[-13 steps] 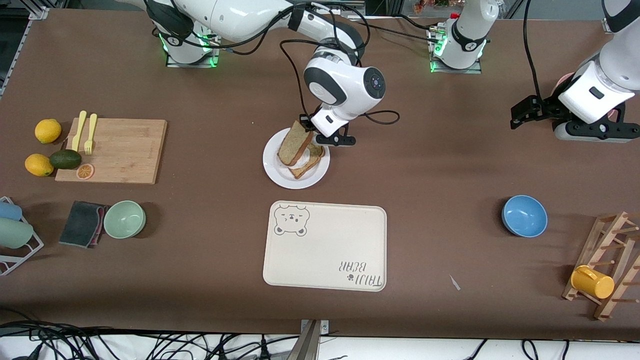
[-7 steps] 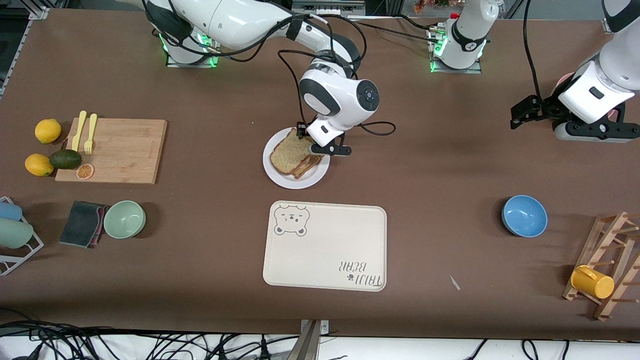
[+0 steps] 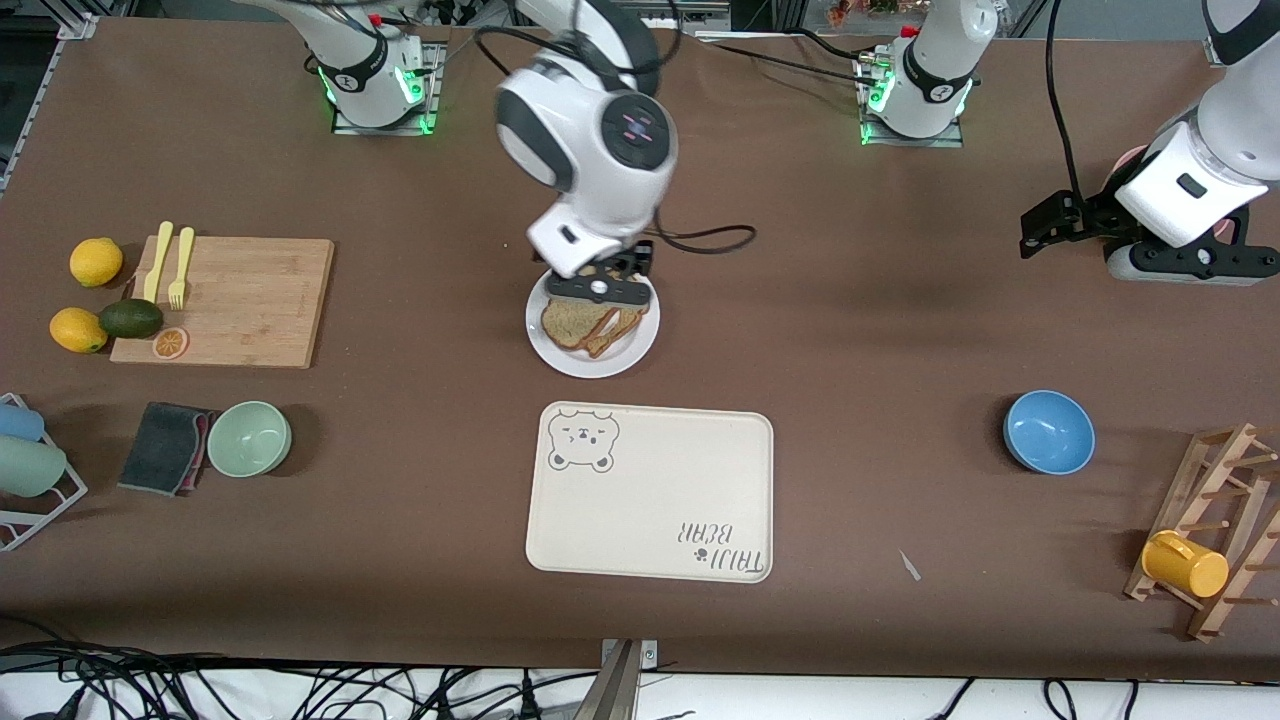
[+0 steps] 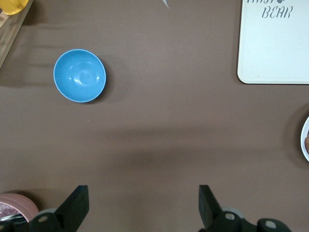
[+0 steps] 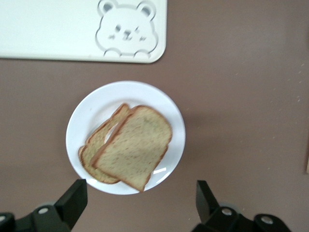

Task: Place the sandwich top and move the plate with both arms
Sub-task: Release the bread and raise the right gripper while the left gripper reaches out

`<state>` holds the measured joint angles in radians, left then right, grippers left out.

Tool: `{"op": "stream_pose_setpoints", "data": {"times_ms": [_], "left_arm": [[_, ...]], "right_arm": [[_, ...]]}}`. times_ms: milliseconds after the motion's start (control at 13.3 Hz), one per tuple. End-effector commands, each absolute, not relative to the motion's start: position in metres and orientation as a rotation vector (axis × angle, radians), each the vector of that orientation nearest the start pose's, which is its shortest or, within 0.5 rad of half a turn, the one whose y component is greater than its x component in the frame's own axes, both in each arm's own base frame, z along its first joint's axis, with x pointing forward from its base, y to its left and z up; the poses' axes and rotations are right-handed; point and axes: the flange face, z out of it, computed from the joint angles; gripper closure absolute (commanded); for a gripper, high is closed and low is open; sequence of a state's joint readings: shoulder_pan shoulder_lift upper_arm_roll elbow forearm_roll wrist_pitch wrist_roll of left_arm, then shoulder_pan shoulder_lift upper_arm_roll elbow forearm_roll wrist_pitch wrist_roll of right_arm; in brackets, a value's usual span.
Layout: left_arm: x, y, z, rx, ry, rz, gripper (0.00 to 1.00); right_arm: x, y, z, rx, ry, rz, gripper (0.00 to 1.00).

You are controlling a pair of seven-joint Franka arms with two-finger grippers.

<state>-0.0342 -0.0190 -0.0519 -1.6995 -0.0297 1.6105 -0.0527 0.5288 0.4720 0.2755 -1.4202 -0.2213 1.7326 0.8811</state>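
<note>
Right wrist view showed the right claw (image 5: 139,203) spread wide, empty, above the sandwich top (image 5: 133,147) lying on the plate (image 5: 91,108); the left claw (image 4: 144,205) waited wide, empty, over bare surface (image 4: 159,121).

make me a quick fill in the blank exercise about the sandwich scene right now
1. The sandwich top lies on a lower slice on the round white ____.
2. The right claw hangs over the plate with its fingers ____.
3. The cream tray bears a drawing of a ____.
4. The left claw waits, open, over bare table toward the left arm's end; the bowl at that end is coloured ____.

Missing words: plate; open; bear; blue
</note>
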Motion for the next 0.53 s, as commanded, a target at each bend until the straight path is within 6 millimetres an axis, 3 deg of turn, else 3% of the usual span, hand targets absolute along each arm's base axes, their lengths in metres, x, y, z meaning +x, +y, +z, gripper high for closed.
{"op": "stream_pose_setpoints", "data": {"times_ms": [0, 225, 451], "left_arm": [[0.549, -0.066, 0.574, -3.208, 0.07, 0.15, 0.0], [0.549, -0.085, 0.569, -3.216, 0.125, 0.171, 0.0], [0.55, -0.118, 0.554, -3.287, 0.185, 0.242, 0.0]], "right_arm": [[0.5, 0.346, 0.442, -3.21, 0.046, 0.038, 0.01], [0.524, 0.241, 0.491, -3.106, 0.191, 0.164, 0.0], [0.537, 0.134, 0.54, -3.078, 0.26, 0.115, 0.0]]}}
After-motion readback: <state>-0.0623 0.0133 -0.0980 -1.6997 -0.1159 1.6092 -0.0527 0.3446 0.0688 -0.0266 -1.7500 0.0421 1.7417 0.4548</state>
